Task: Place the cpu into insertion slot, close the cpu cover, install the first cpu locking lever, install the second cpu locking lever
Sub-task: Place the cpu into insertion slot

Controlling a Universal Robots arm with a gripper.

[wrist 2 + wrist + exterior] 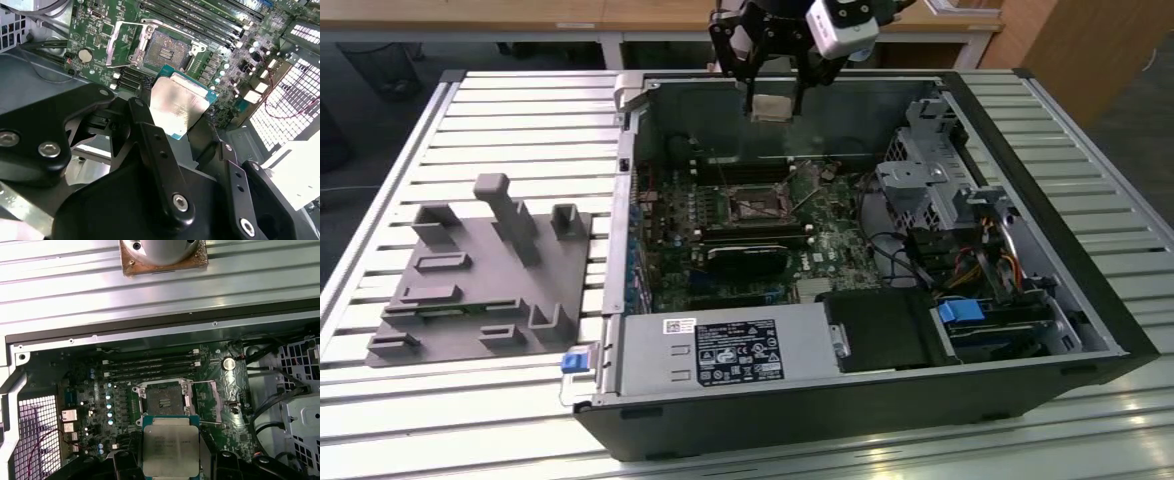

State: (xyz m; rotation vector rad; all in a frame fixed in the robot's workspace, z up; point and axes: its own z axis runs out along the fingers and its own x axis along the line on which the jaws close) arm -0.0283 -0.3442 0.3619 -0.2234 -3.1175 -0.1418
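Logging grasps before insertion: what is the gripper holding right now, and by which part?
The gripper holds the cpu, pinched by two opposite side edges, its metal face exposed; the insertion slot is empty.

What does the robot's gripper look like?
The gripper is matte black, built of rounded link bars with silver socket-head screws at the pivots. Its fingers are slim black bars with small holes. A white camera housing sits at the wrist.
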